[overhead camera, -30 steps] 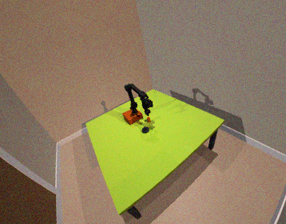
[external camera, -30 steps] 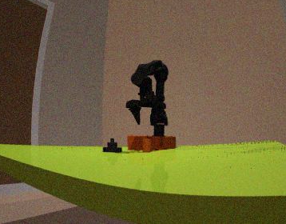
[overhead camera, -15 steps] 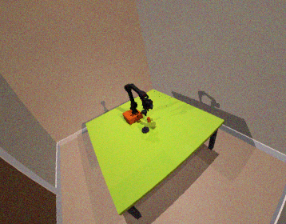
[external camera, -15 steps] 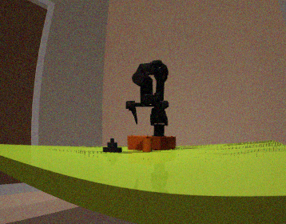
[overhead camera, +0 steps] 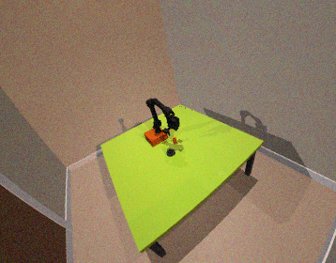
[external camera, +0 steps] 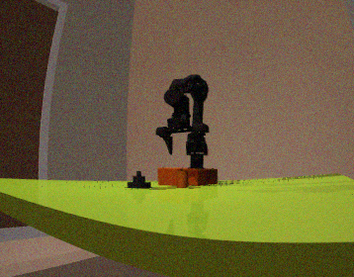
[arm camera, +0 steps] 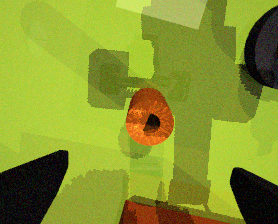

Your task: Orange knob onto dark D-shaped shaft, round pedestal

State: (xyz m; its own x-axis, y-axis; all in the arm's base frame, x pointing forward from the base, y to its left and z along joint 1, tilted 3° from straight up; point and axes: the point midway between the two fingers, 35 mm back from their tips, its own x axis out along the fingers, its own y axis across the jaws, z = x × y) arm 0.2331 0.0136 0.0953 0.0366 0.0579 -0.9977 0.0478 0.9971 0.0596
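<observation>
The orange knob (overhead camera: 175, 141) (external camera: 183, 178) (arm camera: 150, 120) stands on the table with its hole facing up. Its hole shows dark in the wrist view; its flat side is hard to make out. My gripper (overhead camera: 170, 133) (external camera: 170, 150) (arm camera: 150, 166) is open and empty, pointing down well above the table. In the wrist view the knob lies between the two fingers sideways, a little above the line of the fingertips. The dark round pedestal (overhead camera: 171, 153) (external camera: 138, 183) (arm camera: 266, 47) stands apart from the knob, its bare shaft (external camera: 138, 173) upright. The shaft's flat side cannot be seen.
The orange-red base block (overhead camera: 155, 137) (external camera: 205, 176) (arm camera: 170, 215) under the arm is close behind the knob. The green table (overhead camera: 157, 183) (external camera: 269, 213) (arm camera: 50, 120) carries shadows of the arm. Its edges are farther out.
</observation>
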